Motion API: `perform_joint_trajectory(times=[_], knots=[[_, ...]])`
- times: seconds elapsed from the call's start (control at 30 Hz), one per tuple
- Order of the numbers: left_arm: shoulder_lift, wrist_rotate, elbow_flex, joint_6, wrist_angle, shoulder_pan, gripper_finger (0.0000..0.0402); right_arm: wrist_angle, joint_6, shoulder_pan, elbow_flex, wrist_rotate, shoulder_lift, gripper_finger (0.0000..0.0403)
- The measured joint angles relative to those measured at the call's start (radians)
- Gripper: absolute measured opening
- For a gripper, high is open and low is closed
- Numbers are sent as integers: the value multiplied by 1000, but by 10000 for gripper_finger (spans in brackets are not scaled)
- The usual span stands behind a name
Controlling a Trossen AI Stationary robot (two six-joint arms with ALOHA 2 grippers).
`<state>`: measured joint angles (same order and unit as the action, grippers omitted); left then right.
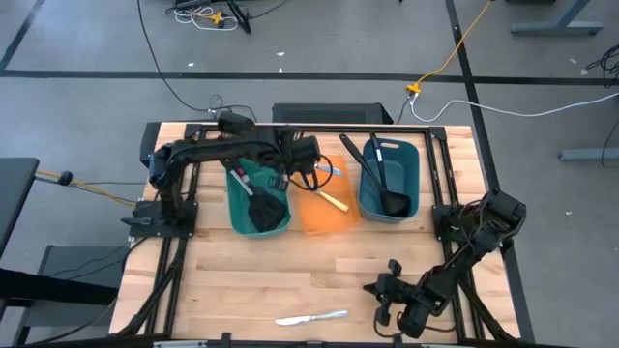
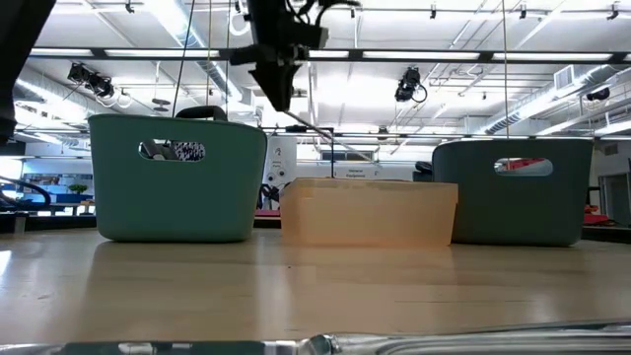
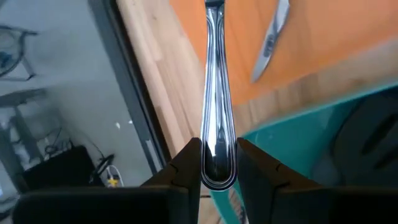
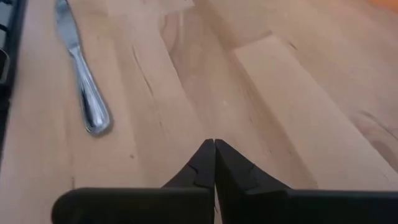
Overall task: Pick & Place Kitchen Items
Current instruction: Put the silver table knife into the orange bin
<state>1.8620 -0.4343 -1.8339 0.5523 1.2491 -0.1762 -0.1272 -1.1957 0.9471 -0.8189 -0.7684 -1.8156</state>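
My left gripper is over the gap between the teal bin and the orange bin, shut on a silver table knife. In the orange bin lies the yellow-handled knife, its blade showing in the left wrist view. Black spatulas lie in the teal bin and black ladles in the blue bin. A second silver knife lies flat on the table near its front edge. My right gripper is shut and empty, low over the table to the right of that knife. My left gripper pinches the silver knife's handle at its rounded free end between its two fingers. The knife juts out at a wide angle to the fingers. In the low view it slants down from the gripper over the orange bin, clear of everything.
The three bins stand in a row at the table's far half. The near half is bare wood apart from the lying knife. Black frame rails run along the table's left and right sides.
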Motion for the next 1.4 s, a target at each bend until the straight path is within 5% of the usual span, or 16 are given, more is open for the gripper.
perform_joint_trajectory(times=[0.23,0.67,1.17,1.27,1.4], knots=[[34,93,7,174,-3,-73,84,-6,22,-51,1,49,0,13],[136,171,8,397,-91,-42,84,0,-18,-67,33,76,1,11],[283,281,9,499,-132,-83,81,46,-15,-67,56,80,1,10],[298,283,7,532,-148,-98,18,45,-11,-67,56,80,1,11],[313,301,8,581,-148,-118,2,46,-8,-67,56,78,1,11]])
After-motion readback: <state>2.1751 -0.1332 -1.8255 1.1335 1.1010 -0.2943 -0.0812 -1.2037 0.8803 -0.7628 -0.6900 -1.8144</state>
